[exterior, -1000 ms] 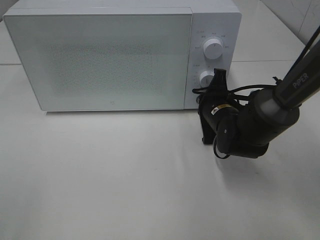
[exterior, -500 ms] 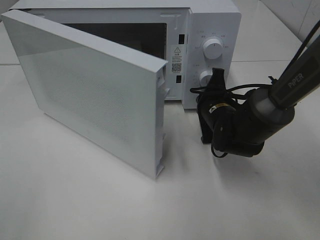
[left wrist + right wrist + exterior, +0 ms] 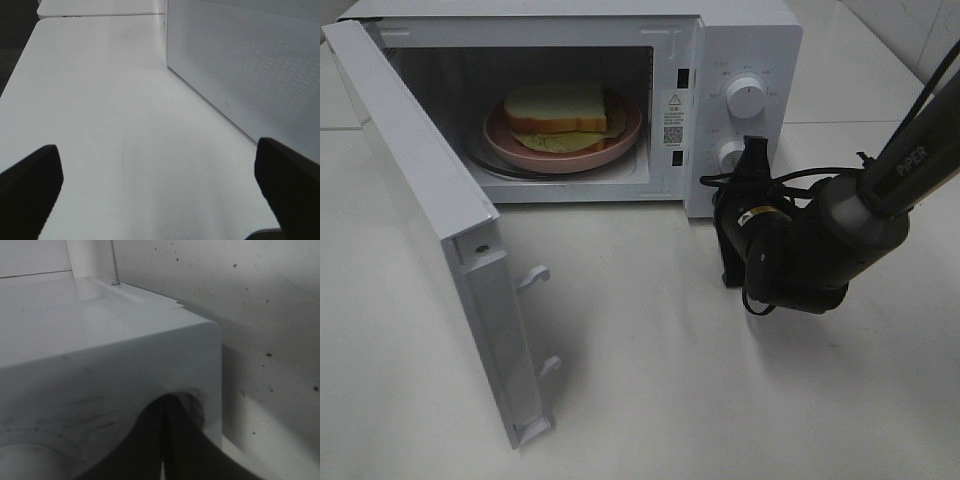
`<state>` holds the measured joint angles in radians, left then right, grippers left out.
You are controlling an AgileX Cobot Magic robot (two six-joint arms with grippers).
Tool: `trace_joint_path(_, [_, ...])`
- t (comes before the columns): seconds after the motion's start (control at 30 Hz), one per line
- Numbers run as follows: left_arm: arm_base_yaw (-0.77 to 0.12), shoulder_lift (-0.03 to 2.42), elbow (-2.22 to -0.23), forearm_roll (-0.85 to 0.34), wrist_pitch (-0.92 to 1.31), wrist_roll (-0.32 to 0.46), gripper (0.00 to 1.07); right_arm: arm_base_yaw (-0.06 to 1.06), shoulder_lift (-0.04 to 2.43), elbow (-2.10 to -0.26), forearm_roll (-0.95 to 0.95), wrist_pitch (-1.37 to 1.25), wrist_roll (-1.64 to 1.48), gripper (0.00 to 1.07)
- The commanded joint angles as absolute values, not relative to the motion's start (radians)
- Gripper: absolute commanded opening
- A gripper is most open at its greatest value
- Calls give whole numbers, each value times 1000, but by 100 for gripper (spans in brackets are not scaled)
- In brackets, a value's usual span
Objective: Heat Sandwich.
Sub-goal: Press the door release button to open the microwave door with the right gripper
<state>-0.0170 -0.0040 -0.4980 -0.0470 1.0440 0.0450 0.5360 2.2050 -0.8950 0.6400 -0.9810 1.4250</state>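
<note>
I see a plain white table (image 3: 670, 400) under everything. On the far left, my left end effector (image 3: 156, 150) hangs low over it with its fingers wide apart, beside the outer face of the microwave door (image 3: 260, 65), which stands open. Inside the microwave (image 3: 745, 40) the sandwich (image 3: 557, 108) lies on a pink plate (image 3: 510, 150). Right of it and well apart, my right end effector (image 3: 756, 150) is pressed together just beside the lower knob (image 3: 730, 155).

You have the sandwich (image 3: 558, 108) on the plate (image 3: 517, 150) inside the microwave (image 3: 745, 35) at the rear of the bench (image 3: 670, 390), door (image 3: 425, 195) open leftward, right arm (image 3: 850, 225) before the lower dial (image 3: 731, 155).
</note>
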Motion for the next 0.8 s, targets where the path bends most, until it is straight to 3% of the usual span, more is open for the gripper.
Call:
trace_joint_path(0.03, [-22, -31, -495, -54, 1028, 37, 102, 500, 2206, -970, 614, -1107, 1411, 2])
trace_joint_path(0.8, [-22, -31, -495, -54, 1028, 37, 102, 503, 1998, -731, 530, -726, 1357, 1])
